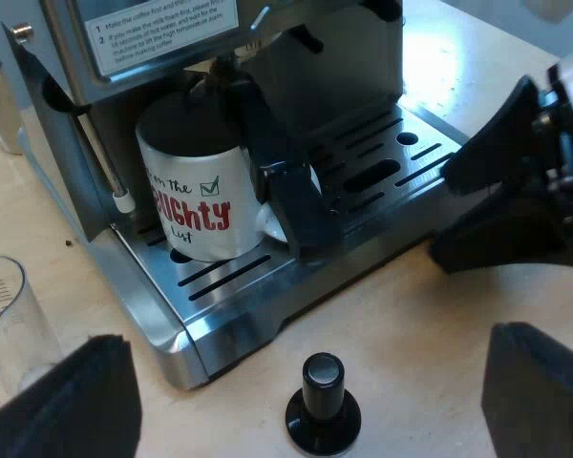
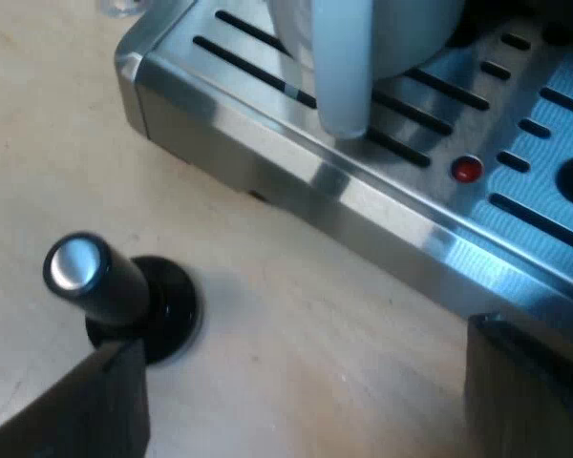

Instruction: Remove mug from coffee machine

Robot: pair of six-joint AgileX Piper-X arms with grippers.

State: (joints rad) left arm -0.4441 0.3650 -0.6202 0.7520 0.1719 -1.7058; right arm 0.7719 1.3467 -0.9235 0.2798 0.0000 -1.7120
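Note:
A white mug [image 1: 193,196] with red lettering stands on the slotted drip tray [image 1: 382,157] of the espresso machine [image 1: 162,38], under the brew head. The holder's dark handle [image 1: 285,186] juts out over the mug's side, close to its white handle [image 2: 344,67]. My left gripper [image 1: 306,382] hangs open above the table, before the tray's corner. My right gripper [image 2: 306,382] is open and low at the tray's front edge, a short way from the mug's handle, holding nothing. In the left wrist view the right gripper [image 1: 442,218] sits at the tray's edge.
A tamper with a black knob [image 1: 323,405] stands on the table just off the tray [image 2: 110,286], near one right finger. A measuring glass [image 1: 5,315] stands beside the machine. The steam wand [image 1: 110,167] hangs next to the mug. A red dot [image 2: 468,170] marks the tray.

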